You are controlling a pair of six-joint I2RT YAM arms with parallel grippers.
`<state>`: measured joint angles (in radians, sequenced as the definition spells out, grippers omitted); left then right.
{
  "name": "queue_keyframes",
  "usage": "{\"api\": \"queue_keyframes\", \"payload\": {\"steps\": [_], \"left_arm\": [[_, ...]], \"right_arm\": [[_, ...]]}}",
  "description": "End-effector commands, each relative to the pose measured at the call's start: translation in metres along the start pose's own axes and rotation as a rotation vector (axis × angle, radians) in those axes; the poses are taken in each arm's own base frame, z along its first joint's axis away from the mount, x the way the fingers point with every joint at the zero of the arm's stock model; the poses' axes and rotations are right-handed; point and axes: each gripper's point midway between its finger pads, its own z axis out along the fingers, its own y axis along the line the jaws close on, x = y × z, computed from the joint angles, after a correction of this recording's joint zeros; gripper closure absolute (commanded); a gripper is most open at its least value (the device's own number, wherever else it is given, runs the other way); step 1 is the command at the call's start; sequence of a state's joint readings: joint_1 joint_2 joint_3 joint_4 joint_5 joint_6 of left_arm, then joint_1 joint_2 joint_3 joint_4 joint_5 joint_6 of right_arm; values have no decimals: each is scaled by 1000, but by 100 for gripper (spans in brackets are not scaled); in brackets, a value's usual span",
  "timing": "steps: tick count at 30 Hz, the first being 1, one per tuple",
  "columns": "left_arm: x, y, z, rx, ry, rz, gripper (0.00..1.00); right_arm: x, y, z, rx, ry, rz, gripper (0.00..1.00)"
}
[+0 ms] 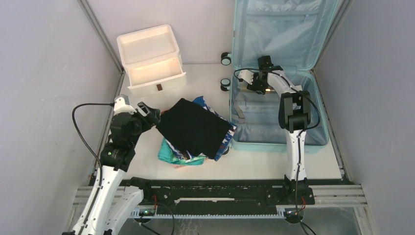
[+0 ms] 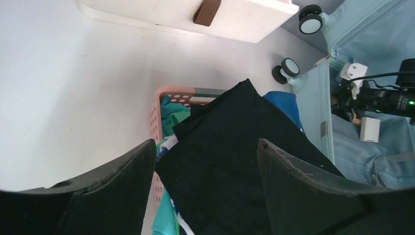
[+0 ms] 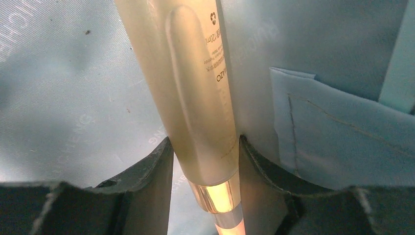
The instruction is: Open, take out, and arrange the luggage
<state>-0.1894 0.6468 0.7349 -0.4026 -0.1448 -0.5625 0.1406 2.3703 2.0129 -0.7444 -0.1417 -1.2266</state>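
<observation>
The pale blue luggage [image 1: 266,125] lies open at the right, its lid [image 1: 281,29] propped up at the back. My right gripper [image 1: 258,84] is down inside it, over the light blue lining [image 3: 63,98]. In the right wrist view its jaws [image 3: 204,142] press both sides of a cream cosmetic tube [image 3: 191,88] just above the gold collar. My left gripper [image 1: 155,116] hangs open at the left edge of a black garment [image 1: 195,127]. Nothing sits between its fingers [image 2: 205,144], and the black cloth [image 2: 230,156] lies below them.
A pink basket [image 2: 155,115] holds teal and blue-white clothes [image 1: 178,154] under the black garment. A white drawer box [image 1: 151,56] stands at the back left, one drawer pulled out. The suitcase wheels [image 1: 225,58] stick out toward the table's middle. Grey walls close both sides.
</observation>
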Motion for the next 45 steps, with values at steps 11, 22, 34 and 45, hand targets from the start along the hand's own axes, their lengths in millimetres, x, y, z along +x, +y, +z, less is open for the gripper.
{"api": "queue_keyframes", "payload": {"steps": [11,22,34,45], "left_arm": [[-62,-96,-19,419,-136,-204,20],[-62,-145,-19,652,-64,-314,21],[-40,-196,-24,786,27,-405,21],[0,-254,-3,842,193,-489,21]], "right_arm": [[-14,39,-55,-150,-181,209,100],[-8,57,-86,-255,-253,580,100],[-9,61,-111,-492,-399,984,100],[6,88,-112,-515,-360,1052,100]]}}
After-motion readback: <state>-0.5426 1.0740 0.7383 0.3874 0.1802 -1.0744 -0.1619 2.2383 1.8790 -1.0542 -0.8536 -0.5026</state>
